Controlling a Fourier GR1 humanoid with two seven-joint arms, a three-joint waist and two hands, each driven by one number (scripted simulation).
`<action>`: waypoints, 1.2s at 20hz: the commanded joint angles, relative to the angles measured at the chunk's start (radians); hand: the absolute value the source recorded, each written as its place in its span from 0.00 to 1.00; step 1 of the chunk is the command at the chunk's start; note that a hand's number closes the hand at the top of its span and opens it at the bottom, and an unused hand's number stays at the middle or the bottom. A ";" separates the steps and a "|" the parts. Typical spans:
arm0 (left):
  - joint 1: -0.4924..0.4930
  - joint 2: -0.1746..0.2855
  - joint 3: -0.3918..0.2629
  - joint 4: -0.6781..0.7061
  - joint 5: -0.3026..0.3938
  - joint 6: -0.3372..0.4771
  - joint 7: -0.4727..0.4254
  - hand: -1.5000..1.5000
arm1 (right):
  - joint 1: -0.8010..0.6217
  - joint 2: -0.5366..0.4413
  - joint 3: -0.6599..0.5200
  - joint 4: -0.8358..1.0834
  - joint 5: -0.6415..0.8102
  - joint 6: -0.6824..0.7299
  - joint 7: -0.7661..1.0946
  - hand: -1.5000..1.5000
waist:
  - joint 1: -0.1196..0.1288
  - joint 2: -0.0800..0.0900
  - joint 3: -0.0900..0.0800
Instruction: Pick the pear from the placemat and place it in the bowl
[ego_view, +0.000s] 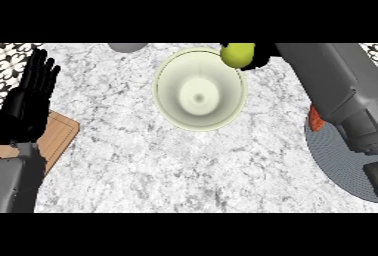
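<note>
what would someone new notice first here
The yellow-green pear stands out, held by the right hand at the far right rim of the big pale bowl, near the view's top middle. At the left edge the left hand rests open, fingers up, beside a wooden board.

On the marble counter (148, 170), a wooden board (63, 134) lies left, a grey object (127, 47) at top.

Marble counter (148, 170): bowl (171, 102), placemat (334, 167), board (60, 132).
</note>
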 joint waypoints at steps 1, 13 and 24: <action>0.039 0.058 0.048 -0.025 0.049 -0.066 0.003 0.50 | 0.041 0.048 0.049 0.040 0.048 -0.019 -0.097 1.00 | -0.010 -0.003 0.000; 0.004 -0.002 0.004 -0.042 0.007 -0.004 0.020 0.50 | 0.029 0.227 -0.051 0.254 -0.014 -0.032 0.082 0.00 | 0.001 0.006 0.001; -0.003 -0.020 -0.019 -0.068 -0.017 0.020 0.041 0.50 | 0.051 0.139 -0.315 0.280 -0.259 -0.069 0.064 0.00 | 0.012 0.016 0.002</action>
